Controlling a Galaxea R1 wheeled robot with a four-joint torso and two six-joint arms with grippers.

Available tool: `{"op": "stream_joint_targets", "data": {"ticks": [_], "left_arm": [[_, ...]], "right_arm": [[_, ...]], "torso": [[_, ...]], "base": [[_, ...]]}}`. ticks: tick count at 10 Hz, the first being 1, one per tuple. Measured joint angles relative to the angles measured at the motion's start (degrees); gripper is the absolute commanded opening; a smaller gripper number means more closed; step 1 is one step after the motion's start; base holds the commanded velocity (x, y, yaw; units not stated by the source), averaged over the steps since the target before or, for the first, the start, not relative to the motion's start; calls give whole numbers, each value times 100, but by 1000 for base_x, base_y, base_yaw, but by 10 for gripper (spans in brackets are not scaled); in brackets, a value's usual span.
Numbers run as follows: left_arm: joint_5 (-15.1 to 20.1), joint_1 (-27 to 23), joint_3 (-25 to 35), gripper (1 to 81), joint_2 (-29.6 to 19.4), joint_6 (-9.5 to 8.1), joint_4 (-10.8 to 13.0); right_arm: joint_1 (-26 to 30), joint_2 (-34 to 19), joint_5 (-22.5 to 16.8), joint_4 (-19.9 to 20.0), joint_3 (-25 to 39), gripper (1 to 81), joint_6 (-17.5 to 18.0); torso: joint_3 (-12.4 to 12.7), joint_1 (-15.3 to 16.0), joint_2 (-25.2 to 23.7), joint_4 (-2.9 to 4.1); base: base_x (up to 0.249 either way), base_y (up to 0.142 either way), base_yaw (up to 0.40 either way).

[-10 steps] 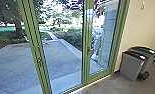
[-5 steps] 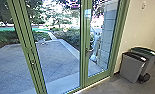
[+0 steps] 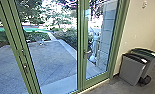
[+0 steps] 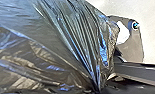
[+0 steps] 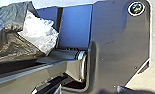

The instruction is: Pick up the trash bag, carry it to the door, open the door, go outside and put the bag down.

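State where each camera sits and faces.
Head view: high on the robot, facing forward and down at the door, yard and bins.
Left wrist view: on that wrist, facing the bag; robot's plate and bar show.
Right wrist view: on that wrist, facing plate and bar.
Both wrist views share bag, plate and bar.

Green-framed glass [image 3: 53, 50] beside cream wall [image 3: 140, 27]
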Motion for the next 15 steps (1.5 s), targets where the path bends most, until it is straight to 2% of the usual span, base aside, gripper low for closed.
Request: {"op": "stream_joint_targets", "data": {"ticks": [3,15], "left_arm": [[-124,0,-102,10,2,-2,0],[-129,13,-111,10,50,-2,6]], "right_arm": [[-46,1,267,-83,-5,811,0],[-30,61,273,-85,-44,811,28]], "torso": [[0,0,0,0],[0,0,0,0]], "base": [[176,-103,0],[190,-77,0]]}}
